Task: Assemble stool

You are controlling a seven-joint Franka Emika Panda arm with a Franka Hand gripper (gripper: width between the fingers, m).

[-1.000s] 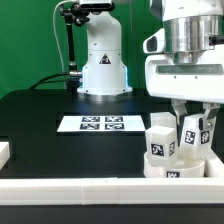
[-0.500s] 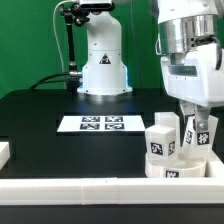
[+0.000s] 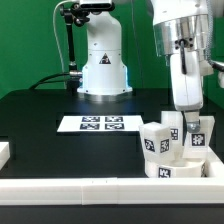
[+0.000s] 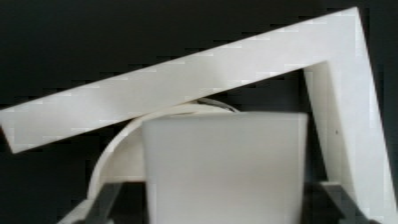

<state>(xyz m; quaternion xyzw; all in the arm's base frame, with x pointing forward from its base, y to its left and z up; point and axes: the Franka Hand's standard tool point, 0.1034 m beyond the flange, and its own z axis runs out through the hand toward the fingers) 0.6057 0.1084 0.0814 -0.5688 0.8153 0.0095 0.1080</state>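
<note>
White plastic stool (image 3: 172, 150), tagged block legs upright

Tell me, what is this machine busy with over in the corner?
The robot arm is putting together a small white stool. Its tool is down on one of the block legs, gripping it where it stands on the round seat. Another leg already stands upright on the seat beside it. The seat sits in the corner formed by the white border rails. The marker board lies flat on the black table.
</note>
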